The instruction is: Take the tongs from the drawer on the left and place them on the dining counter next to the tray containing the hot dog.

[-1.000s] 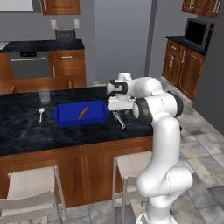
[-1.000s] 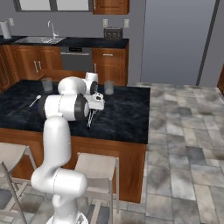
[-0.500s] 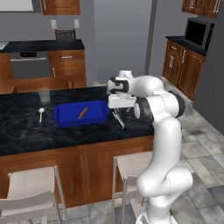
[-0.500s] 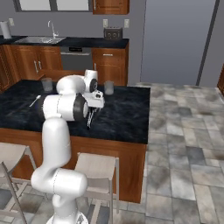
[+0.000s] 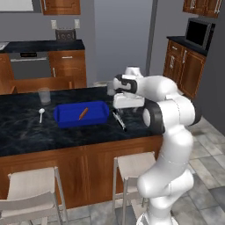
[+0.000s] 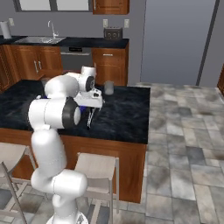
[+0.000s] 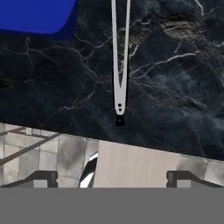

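since a second ago the gripper [image 7: 112, 177] has moved a little away from the tongs [image 5: 119, 120], and the tongs still lie free on the dining counter [image 5: 26, 132]. nothing on the counter has shifted.

in the hand view the two dark fingertips [image 7: 43, 177] stand far apart at the bottom, with nothing between them; the jaws are spread wide and hold nothing. the tongs run up the middle of that view, their two silver arms meeting at a narrow joined end with a small black tip that points toward the near edge of the counter. they rest flat on the black veined marble.

in the left base view the tongs lie just beside the right end of the blue tray [image 5: 66, 117], apart from it, below the hand. the hot dog [image 5: 83, 113] lies slanted inside the tray. left of the tray a small white spoon [image 5: 41, 114] lies on the marble, and a clear glass [image 5: 44, 95] stands behind it. a small grey cup [image 6: 109, 87] stands near the far edge of the counter.
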### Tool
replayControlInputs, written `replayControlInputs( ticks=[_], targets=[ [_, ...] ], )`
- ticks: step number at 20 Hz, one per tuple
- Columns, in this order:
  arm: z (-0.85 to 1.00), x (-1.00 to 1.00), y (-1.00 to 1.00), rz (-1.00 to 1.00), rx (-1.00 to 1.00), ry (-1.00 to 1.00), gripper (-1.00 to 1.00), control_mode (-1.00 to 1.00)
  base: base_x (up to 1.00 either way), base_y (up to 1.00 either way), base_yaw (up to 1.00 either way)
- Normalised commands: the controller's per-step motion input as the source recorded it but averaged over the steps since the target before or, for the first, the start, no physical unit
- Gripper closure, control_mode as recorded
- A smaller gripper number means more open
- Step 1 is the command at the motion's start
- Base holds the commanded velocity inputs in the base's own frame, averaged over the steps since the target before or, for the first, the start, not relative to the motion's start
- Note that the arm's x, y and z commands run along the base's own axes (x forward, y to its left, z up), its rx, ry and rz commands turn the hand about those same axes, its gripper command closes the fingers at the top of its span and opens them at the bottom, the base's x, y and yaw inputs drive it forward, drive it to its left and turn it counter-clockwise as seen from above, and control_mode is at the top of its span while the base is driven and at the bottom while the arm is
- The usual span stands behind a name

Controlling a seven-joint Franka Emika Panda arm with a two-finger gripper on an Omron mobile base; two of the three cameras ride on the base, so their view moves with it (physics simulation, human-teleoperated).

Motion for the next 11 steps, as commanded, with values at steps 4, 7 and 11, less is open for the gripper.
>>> replayControlInputs(
  ticks=[4, 7, 11],
  targets=[
    [0.11, -1.0, -0.09, 0.0, 0.02, -0.24, -1.0, -1.0, 0.0, 0.0, 0.0],
    [0.55, -1.0, 0.0, 0.0, 0.0, -0.24, -1.0, -1.0, 0.0, 0.0, 0.0],
    [0.78, -0.96, 0.0, 0.0, 0.0, -0.14, -1.0, -1.0, 0.0, 0.0, 0.0]
  ],
)
